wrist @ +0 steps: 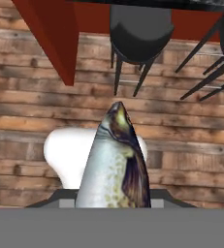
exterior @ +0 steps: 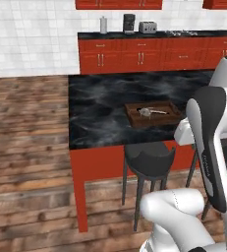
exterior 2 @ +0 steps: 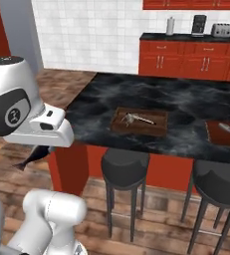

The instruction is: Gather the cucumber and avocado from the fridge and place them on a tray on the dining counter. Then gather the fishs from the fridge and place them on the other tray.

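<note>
A silvery, speckled fish [wrist: 116,164] with a dark fin rises from the bottom of the hand view, and my gripper is shut on it. In the right base view its dark tail [exterior 2: 33,156] hangs below my white hand [exterior 2: 46,130], low beside the dining counter's [exterior 2: 99,102] near left corner. A brown tray [exterior: 153,114] on the counter holds a silvery utensil-like thing [exterior: 147,112], and the same tray [exterior 2: 139,122] shows in the right base view. A second tray [exterior 2: 225,133] at the far right edge carries a pale elongated thing that I cannot identify. The cucumber and avocado are out of view.
Dark stools [exterior 2: 125,168] [exterior 2: 219,183] stand along the counter's near side, and one stool [exterior: 149,158] shows under the tray. The counter's red leg [wrist: 53,38] and a stool [wrist: 140,26] lie ahead of the hand over wood floor. Red cabinets [exterior: 149,54] line the back wall.
</note>
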Tool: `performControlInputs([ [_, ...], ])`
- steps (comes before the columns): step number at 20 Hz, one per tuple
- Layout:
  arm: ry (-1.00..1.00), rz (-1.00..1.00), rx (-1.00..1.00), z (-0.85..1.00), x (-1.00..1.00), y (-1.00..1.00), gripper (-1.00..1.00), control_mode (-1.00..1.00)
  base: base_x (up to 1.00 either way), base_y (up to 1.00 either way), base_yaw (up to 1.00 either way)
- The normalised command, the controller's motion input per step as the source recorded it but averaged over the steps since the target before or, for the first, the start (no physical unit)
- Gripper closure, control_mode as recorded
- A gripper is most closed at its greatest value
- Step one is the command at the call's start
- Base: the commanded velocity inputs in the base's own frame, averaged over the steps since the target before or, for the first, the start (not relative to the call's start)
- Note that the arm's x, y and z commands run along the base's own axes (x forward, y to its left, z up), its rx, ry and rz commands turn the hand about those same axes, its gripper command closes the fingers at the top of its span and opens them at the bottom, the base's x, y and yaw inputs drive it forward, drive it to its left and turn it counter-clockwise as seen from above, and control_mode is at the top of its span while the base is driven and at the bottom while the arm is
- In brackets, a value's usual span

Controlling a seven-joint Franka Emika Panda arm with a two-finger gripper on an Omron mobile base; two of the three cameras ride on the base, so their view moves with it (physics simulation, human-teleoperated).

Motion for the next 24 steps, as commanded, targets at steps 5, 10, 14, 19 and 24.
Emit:
performControlInputs([
  [5,0.00,0.00,0.00,0.00,0.00,0.00,1.00,1.00,0.67,-0.50,-0.01],
  [10,0.00,0.00,0.00,0.00,0.00,0.00,1.00,1.00,0.30,-0.56,-0.24],
  [14,0.00,0.00,0.00,0.00,0.00,0.00,1.00,1.00,0.39,-0.49,-0.21],
  [19,0.00,0.00,0.00,0.00,0.00,0.00,1.00,1.00,0.67,-0.29,0.02],
  [24,0.00,0.00,0.00,0.00,0.00,0.00,1.00,1.00,0.63,-0.41,0.06],
])
